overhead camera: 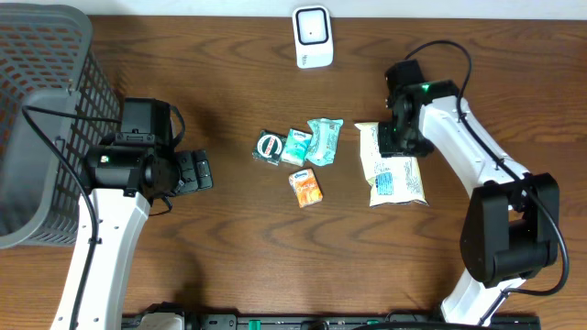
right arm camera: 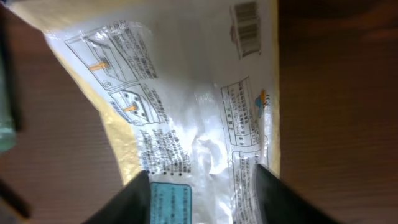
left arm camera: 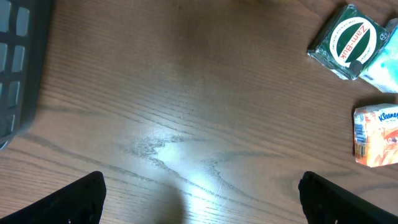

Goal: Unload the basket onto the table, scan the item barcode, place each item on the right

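Right wrist, right fingers (right arm camera: 130, 202) apart over white packet (right arm camera: 186, 93), barcode (right arm camera: 247, 28) upward

From the scanner (overhead camera: 312, 37), I see four small packets (overhead camera: 298, 147) nearer me — the big packet (overhead camera: 394, 179) nearer and right of it, the basket (overhead camera: 55, 55) far left.

Top-down overhead; close, downward-facing wrist views.

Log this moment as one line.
left jaws: open, over bare table | right jaws: open, over packet | packet: flat on table, barcode facing up | scanner: apart from packet
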Tool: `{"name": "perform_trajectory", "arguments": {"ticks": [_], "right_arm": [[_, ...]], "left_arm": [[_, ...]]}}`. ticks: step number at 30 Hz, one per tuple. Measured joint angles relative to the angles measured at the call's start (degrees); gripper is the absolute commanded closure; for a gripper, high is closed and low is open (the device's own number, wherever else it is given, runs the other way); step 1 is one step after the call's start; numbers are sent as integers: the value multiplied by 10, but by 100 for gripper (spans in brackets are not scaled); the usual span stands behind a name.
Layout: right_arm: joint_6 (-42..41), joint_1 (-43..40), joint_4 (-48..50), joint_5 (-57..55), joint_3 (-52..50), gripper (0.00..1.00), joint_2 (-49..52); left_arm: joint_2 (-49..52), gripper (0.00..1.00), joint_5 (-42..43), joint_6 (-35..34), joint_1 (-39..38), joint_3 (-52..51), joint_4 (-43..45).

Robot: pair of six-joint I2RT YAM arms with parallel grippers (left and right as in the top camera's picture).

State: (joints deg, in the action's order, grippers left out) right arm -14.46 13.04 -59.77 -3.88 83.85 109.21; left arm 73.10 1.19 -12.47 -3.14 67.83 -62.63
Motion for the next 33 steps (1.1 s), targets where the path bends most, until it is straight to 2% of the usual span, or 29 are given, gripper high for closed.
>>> {"name": "perform_trajectory", "arguments": {"ticks": [3, 7, 12, 19, 20, 21, 24, 26, 33], "right_arm": [[1, 0, -17, 2, 24, 20, -4], [4, 0, -24, 3, 37, 15, -12], [3, 0, -26, 3, 37, 1, -12], [4, 0, -30, 4, 37, 1, -15], [4, 0, -30, 4, 37, 2, -16], [4, 0, -30, 4, 37, 9, -17], [4, 0, -25, 8, 37, 42, -21], [5, 0, -21, 13, 37, 54, -23], [2, 0, -20, 21, 35, 64, -24]], "left_arm": [[0, 2, 0, 0, 0, 0, 0], [0, 3, 0, 0, 0, 0, 0], [0, 2, 0, 0, 0, 0, 0], [0, 2, 0, 0, 0, 0, 0], [0, 2, 0, 0, 0, 0, 0], [0, 2, 0, 0, 0, 0, 0], [0, 2, 0, 0, 0, 0, 0], [0, 2, 0, 0, 0, 0, 0], [0, 2, 0, 0, 0, 0, 0]]}}
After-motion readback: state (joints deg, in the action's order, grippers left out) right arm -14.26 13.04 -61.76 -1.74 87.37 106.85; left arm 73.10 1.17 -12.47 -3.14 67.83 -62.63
